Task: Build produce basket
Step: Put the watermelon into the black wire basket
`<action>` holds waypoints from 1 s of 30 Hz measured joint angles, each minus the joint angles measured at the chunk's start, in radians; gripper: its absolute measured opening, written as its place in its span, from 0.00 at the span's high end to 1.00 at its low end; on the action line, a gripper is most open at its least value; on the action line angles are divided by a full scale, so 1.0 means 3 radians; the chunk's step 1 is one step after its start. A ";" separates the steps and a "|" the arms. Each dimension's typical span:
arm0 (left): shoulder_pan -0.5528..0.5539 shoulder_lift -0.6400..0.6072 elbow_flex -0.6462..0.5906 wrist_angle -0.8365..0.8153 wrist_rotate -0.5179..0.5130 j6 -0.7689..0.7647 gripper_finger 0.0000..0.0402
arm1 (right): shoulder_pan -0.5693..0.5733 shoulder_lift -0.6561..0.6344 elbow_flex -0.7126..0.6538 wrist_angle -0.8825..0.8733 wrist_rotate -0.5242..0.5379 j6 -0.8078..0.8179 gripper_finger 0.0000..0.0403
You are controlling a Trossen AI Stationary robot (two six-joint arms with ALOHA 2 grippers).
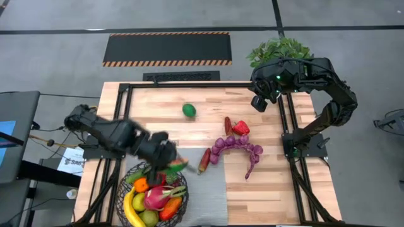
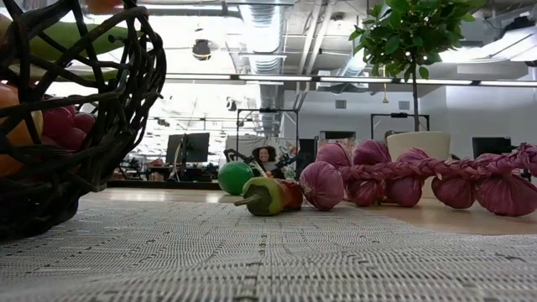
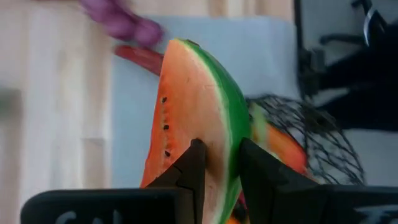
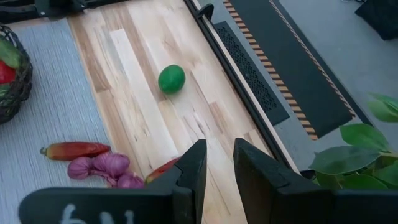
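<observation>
The left tool (image 1: 169,159) grips a watermelon slice (image 3: 193,124) by its rind edge, seemingly above the basket (image 1: 129,183) rim for dropping in, while the right tool (image 1: 260,101), holding nothing, waits.

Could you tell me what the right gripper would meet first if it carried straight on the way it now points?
Probably the bare wooden tabletop; the right gripper has nothing between its fingers, with the round green fruit off that line.
</observation>
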 joint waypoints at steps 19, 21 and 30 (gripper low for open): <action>-0.1189 0.0049 -0.0449 -0.0034 0.0697 -0.0909 0.86 | 0.0000 0.0000 0.0001 0.0020 -0.0001 0.0001 0.74; -0.1269 0.0059 -0.0453 -0.0016 0.0656 -0.0536 0.86 | 0.0000 0.0000 0.0001 0.0030 0.0001 0.0001 0.74; -0.1551 0.0227 -0.0452 0.0085 0.0571 0.0454 0.84 | -0.0012 0.0001 0.0001 0.0074 0.0003 0.0003 0.74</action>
